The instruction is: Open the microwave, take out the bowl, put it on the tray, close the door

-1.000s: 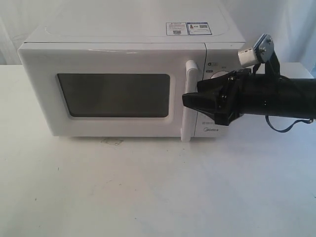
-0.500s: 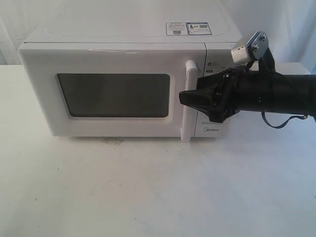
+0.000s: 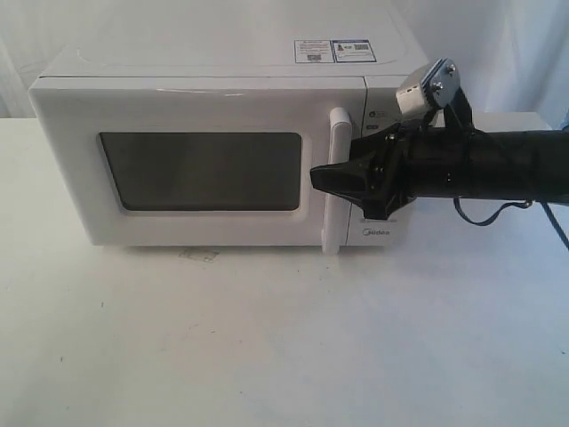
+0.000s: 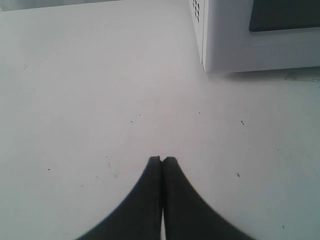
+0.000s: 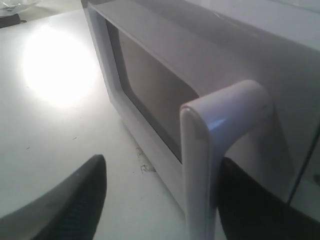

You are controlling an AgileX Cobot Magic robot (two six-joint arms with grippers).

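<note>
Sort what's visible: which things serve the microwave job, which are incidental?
Job: microwave; door, shut; handle; right gripper, open around the handle.
Incidental: left gripper, shut over the table; stickers on top.

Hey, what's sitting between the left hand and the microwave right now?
Only bare white table, flecked with tiny dark specks, lies between the left hand and the microwave, as the left wrist view shows.

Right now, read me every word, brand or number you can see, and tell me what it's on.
"Midea": low on the control panel of the microwave.
Two stickers on the microwave's top: print too small to read.
Markings at the panel's top: too blurred to read.
Wrist views: no text.
</note>
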